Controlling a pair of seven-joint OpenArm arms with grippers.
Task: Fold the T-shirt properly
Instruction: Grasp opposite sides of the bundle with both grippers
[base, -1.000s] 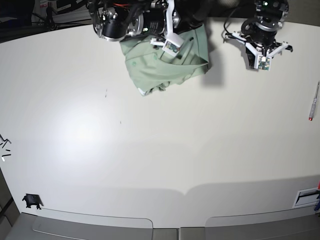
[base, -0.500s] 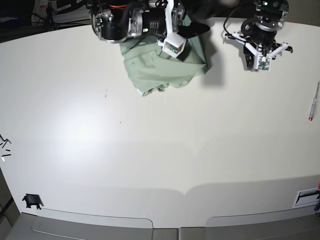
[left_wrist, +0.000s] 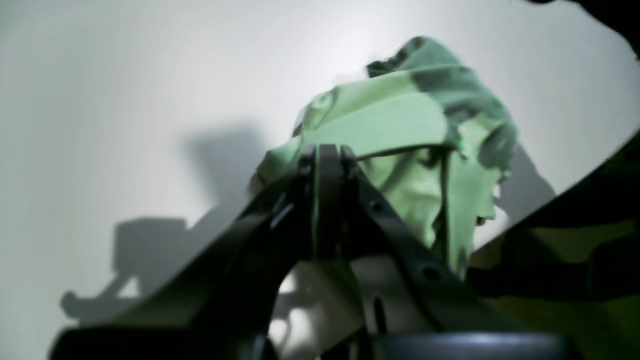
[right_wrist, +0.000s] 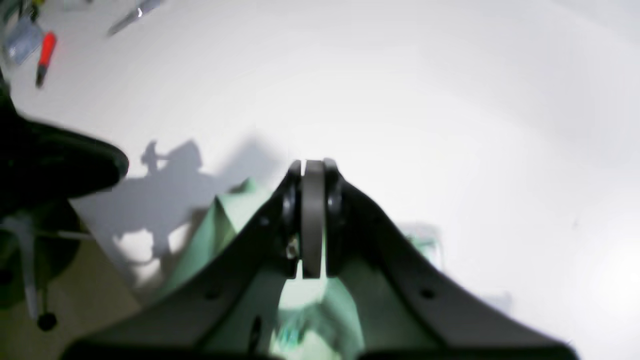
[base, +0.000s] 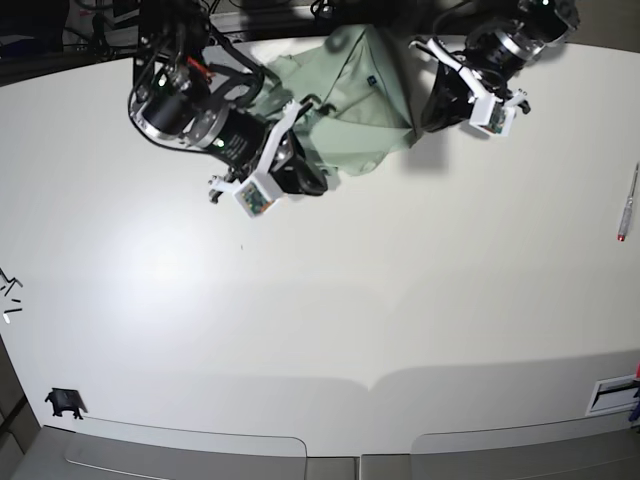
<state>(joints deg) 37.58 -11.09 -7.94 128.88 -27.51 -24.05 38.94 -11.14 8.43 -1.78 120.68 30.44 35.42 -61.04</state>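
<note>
The T-shirt (base: 355, 115) lay crumpled in a heap at the far edge of the surface (base: 330, 300), between our two sets of jaws. In the left wrist view it rose as a bunched mound (left_wrist: 410, 125) just beyond the left jaws (left_wrist: 322, 155); in the right wrist view its green cloth (right_wrist: 320, 300) sat under and behind the right jaws (right_wrist: 312, 170).

Both sets of jaws looked pressed together. We could not tell whether the right pair pinched a fold, since cloth showed only behind the tips and the view was blurred. The left pair appeared closed on nothing, with the shirt ahead of its tips and no cloth visibly caught.

We judged the main risk to be grabbing several layers at once. With the garment this bunched, a pinch at the nearest fold would likely lift a wad, not a single hem, and spreading it would then drag the heap sideways or off the far edge. Two arms working this near each other over one small pile could also collide.

As for heading, the small dark neck label (base: 371, 82) sat toward the far side, so the collar seemed to point away from us. No clear long axis could be read; the heap ran roughly from the right jaws (base: 255, 195) across toward the left jaws (base: 490, 112).
</note>
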